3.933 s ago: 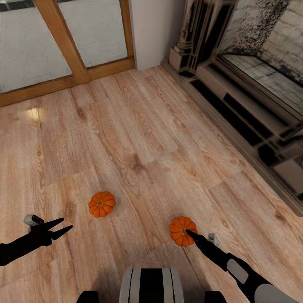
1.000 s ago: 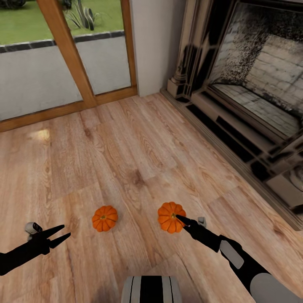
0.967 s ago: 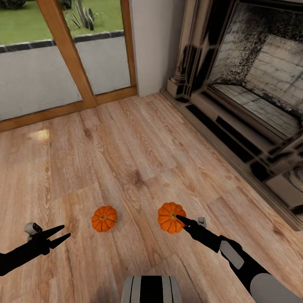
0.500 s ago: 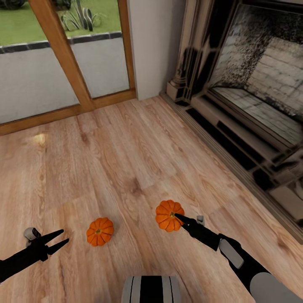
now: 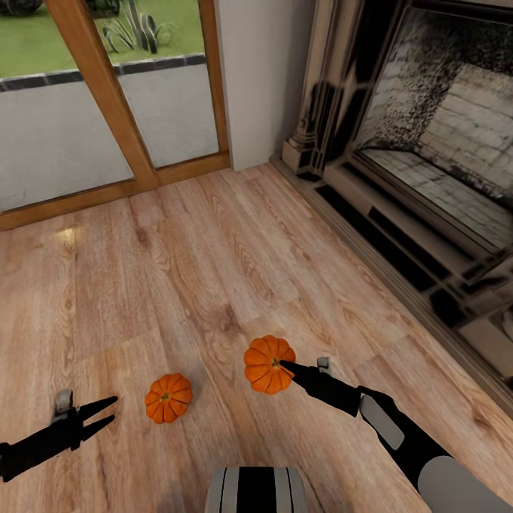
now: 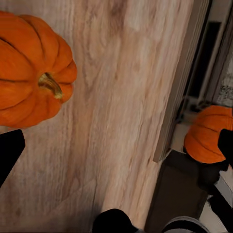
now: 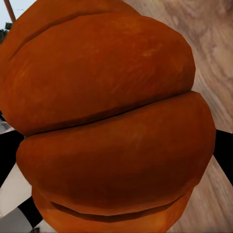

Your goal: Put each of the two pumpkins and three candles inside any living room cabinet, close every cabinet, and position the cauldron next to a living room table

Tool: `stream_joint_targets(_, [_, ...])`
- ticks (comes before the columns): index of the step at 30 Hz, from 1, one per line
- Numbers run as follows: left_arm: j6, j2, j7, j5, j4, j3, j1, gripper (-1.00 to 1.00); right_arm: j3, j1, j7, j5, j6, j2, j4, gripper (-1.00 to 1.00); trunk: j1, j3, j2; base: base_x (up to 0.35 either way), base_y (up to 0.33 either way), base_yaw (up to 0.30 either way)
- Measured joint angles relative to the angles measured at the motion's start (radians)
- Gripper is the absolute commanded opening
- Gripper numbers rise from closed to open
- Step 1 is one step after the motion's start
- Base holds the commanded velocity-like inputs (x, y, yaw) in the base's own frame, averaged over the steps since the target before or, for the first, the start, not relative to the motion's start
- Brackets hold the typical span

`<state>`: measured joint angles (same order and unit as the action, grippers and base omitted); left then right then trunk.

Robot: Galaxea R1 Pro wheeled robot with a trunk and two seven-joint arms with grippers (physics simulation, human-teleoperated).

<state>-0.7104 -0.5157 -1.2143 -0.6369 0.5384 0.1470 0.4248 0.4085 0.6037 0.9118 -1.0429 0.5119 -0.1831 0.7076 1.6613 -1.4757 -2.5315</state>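
Head view: two pumpkins, only the left one on the wood floor (image 5: 214, 242). Right gripper (image 5: 283, 367) is clamped on the right pumpkin (image 5: 268, 364), which is held up above the floor, well apart from the fireplace (image 5: 427, 142) along the floor's right edge. Left pumpkin (image 5: 168, 397) lies loose nr the floor's near edge, just beside the left gripper (image 5: 107, 415), jaws wide open, nothing between them. Glass door (image 5: 85, 107) at far-left.

Left wrist view: left pumpkin (image 6: 31, 85) close up, stem showing, one dark fingertip (image 6: 9, 150) beside it, not touching. Right pumpkin (image 6: 208, 133) further off w/ the right arm at it.

Right wrist view: right pumpkin (image 7: 111, 121) pressed close betw. the dark fingers (image 7: 224, 148), floor behind.
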Motion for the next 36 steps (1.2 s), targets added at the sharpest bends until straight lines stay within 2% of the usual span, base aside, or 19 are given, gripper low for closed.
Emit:
stream_joint_targets(2, [0.0,0.018,0.075,-0.002,0.001,0.008,0.001,1.0,0.0,0.0,0.0,0.0,0.002,0.0,0.001,-1.0,0.0,0.0,0.0,0.0,0.0,0.0])
stream_joint_targets(3, [0.001,0.029,0.126,-0.005,0.005,0.026,0.001,1.0,0.0,0.0,0.001,0.0,0.003,0.0,0.001,-1.0,0.0,0.0,0.0,0.0,0.0,0.0])
stream_joint_targets(7, [0.02,0.052,0.185,-0.009,0.01,0.068,0.001,1.0,0.0,0.0,0.004,0.0,0.005,0.0,0.002,-1.0,0.0,0.0,0.0,0.0,0.0,0.0])
stream_joint_targets(18, [0.047,0.062,0.201,-0.01,0.011,0.081,0.001,1.0,0.004,0.0,0.037,-0.002,0.009,0.0,0.047,-1.0,0.0,0.0,0.0,0.0,0.0,0.0])
stream_joint_targets(23, [0.051,0.062,0.201,-0.009,0.011,0.081,0.001,1.0,0.004,0.0,0.04,0.0,0.022,0.0,0.051,-1.0,0.002,-0.019,-0.001,0.0,0.0,0.0])
stream_joint_targets(25, [0.06,0.062,0.201,-0.009,0.011,0.081,0.001,1.0,0.004,0.0,0.041,-0.005,0.033,0.001,0.069,-1.0,0.002,-0.019,-0.001,0.0,0.0,0.0])
stream_joint_targets(28, [0.07,0.067,0.201,-0.009,0.011,0.081,0.001,1.0,0.003,0.0,0.037,-0.007,0.043,0.002,0.144,-1.0,0.002,-0.019,-0.001,0.0,0.0,0.0])
stream_joint_targets(30, [0.081,0.073,0.202,-0.008,0.011,0.081,0.001,1.0,0.003,0.0,0.028,0.0,0.053,0.002,0.243,-1.0,0.002,-0.019,-0.001,0.0,0.0,0.0])
stream_joint_targets(31, [0.085,0.075,0.204,-0.008,0.011,0.081,0.001,1.0,0.001,-0.001,0.021,-0.016,0.065,0.002,0.295,-1.0,0.003,-0.023,-0.001,0.0,0.0,0.0])
stream_joint_targets(34, [0.092,0.084,0.239,-0.009,0.012,0.08,0.001,1.0,0.002,-0.006,-0.038,-0.006,0.061,0.002,0.401,-1.0,0.004,-0.035,-0.002,0.0,0.0,0.0])
stream_joint_targets(36, [0.102,0.089,0.259,-0.01,0.013,0.08,0.001,1.0,0.002,-0.007,-0.07,-0.005,0.059,0.001,0.431,-1.0,0.005,-0.042,-0.003,0.0,0.0,0.0])
